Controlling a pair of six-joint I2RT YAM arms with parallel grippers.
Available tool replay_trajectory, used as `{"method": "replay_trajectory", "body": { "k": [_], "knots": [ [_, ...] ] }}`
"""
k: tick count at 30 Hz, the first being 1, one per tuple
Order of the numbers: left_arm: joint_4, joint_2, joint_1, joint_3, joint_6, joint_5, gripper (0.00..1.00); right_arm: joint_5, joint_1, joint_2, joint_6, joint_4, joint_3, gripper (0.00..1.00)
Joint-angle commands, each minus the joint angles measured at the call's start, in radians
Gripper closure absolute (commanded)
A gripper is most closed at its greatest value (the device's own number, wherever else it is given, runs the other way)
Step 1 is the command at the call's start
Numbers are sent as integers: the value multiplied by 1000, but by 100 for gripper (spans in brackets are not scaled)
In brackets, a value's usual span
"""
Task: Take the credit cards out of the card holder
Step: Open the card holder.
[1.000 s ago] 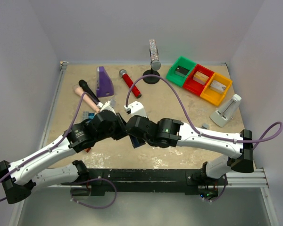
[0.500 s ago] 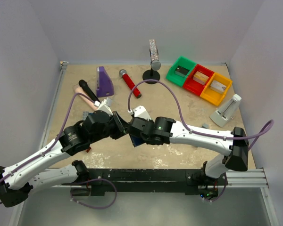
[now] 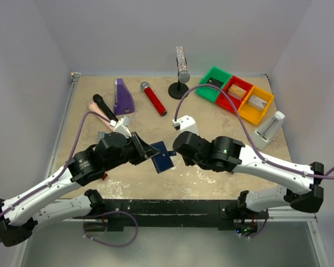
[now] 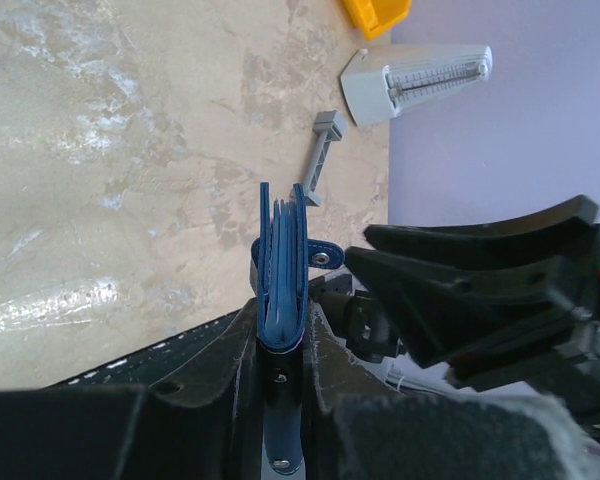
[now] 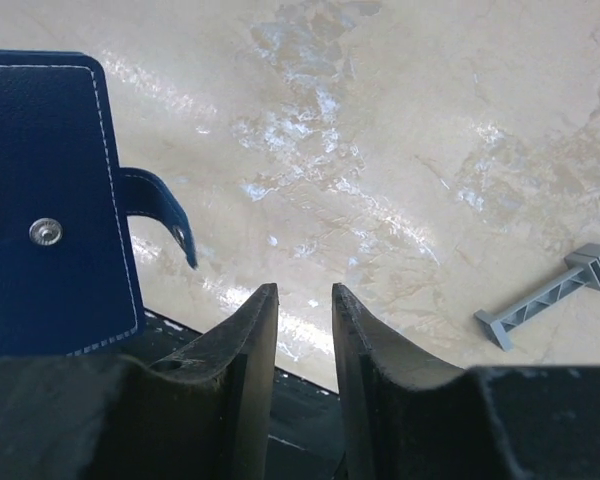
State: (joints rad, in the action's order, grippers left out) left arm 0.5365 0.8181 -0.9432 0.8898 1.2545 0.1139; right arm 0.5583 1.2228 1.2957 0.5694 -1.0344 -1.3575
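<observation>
- Clearly the left gripper (image 4: 282,322) is clamped on the card holder (image 3: 162,159), pinching its near end and holding it on edge, lifted off the table (image 5: 430,150).
- From the left wrist the holder shows edge-on: its navy leaves lie close together and gape a little at the far end. Its long axis runs front to back, across the line between the grippers.
- Its snap tab (image 5: 165,212) is undone and curls free off the side that faces the right arm.
- No credit cards can be told apart. Thin layers show between the leaves, but whether those are card edges or pocket edges I cannot tell.
- The right gripper (image 5: 305,300) has its fingers a narrow gap apart with nothing between them; only bare table shows through the gap.
- The relation that matters: in the right wrist view the holder sits off to the left of the fingers, just beside them and not in line with the gap, with the loose tab the nearest part.
- The right arm is the free one and the nearer to the holder's open end. In my judgement it has to shift sideways toward the holder and line its gap up with the leaves before it can pinch a card.
- A small grey part (image 5: 545,297) lies on the table well off to the other side, out of the way.
</observation>
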Motion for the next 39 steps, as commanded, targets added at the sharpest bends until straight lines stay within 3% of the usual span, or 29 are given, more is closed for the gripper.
{"method": "replay_trajectory", "body": {
  "k": [1,5,8,12,18,26,39],
  "knots": [
    [-47,-14,1,-23,-65,20,100,26,-9,-96,8,39,15,66],
    [-124,-26,3,-80,-189,3,100,-78,-9,-226,-97,273,139,60],
    [-301,-75,4,-185,-315,-71,100,-223,-22,-337,-108,439,250,54],
    [-583,-187,15,-356,-368,-160,100,-455,-57,-380,-101,488,281,48],
    [-842,-292,81,-499,-412,-348,100,-555,-57,-374,-83,560,317,39],
    [-1044,-271,170,-511,-379,-693,100,-555,-63,-420,-74,596,351,41],
    [-1555,-88,187,-568,-182,-941,100,-633,-89,-523,-55,632,385,43]
  ]
}}
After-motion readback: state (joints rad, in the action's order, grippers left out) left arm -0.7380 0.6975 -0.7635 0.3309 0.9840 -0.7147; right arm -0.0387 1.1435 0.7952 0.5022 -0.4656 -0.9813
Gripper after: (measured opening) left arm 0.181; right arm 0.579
